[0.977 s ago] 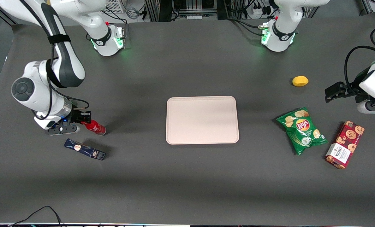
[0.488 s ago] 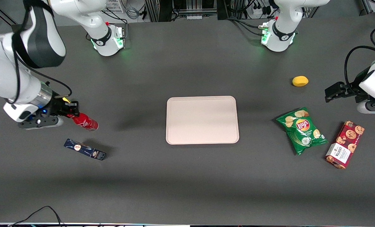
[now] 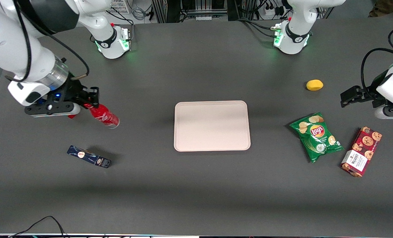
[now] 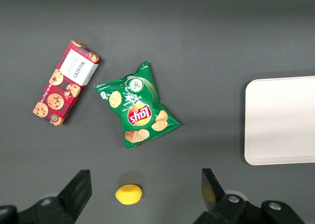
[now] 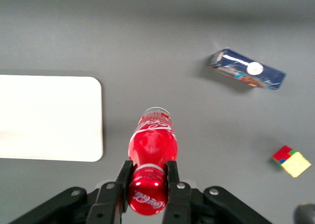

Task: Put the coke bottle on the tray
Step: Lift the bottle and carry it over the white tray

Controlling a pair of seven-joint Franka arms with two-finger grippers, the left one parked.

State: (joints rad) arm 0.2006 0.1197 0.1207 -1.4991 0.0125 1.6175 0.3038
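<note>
The small red coke bottle [image 3: 104,116] hangs upright in the air, held at its cap end by my right gripper [image 3: 90,99], which is shut on it. In the right wrist view the bottle [image 5: 151,145] sits between the two fingers [image 5: 124,177], its clear base pointing at the table. The pale pink tray [image 3: 212,125] lies flat at the table's middle, apart from the bottle, toward the parked arm's end. It also shows in the right wrist view [image 5: 49,118] and in the left wrist view [image 4: 280,120].
A dark blue box [image 3: 89,156] lies nearer the front camera than the bottle. A small coloured cube [image 5: 291,161] lies on the table. A green chips bag [image 3: 316,136], a cookie box [image 3: 361,151] and a lemon [image 3: 314,85] lie toward the parked arm's end.
My right gripper has risen with the coke bottle and moved toward the tray. The bottle has left the table by the blue box.
</note>
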